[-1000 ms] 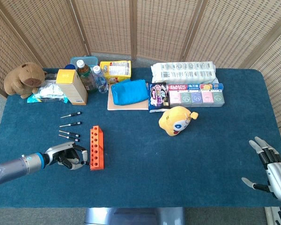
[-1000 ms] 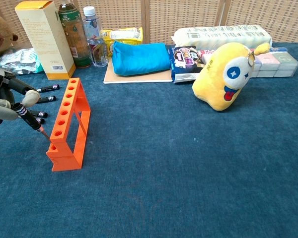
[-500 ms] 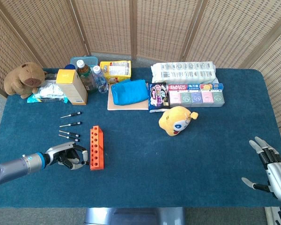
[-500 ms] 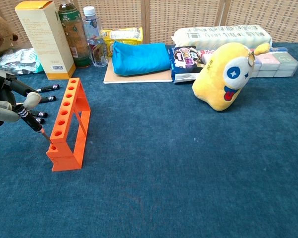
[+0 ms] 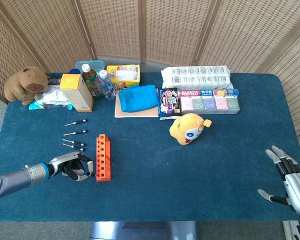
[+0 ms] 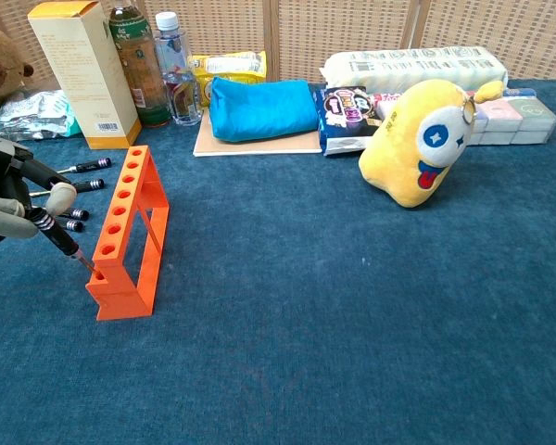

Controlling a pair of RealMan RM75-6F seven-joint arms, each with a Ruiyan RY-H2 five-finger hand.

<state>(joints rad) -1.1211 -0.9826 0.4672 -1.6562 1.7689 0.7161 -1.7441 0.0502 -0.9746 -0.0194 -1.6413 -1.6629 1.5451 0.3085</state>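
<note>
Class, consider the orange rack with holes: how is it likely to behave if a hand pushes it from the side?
The orange rack is tall, narrow and open-framed, so it probably tips sideways easily. It looks like stiff, light plastic, likely sliding little on the blue cloth.

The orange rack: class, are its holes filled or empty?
Empty. In the chest view the orange rack shows open holes; the left hand holds a screwdriver tilted, its tip beside the nearest hole.

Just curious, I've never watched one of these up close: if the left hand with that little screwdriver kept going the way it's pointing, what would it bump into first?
Probably the orange rack. The left hand holds the screwdriver tilted, tip at the rack's near end; depth is uncertain.
</note>
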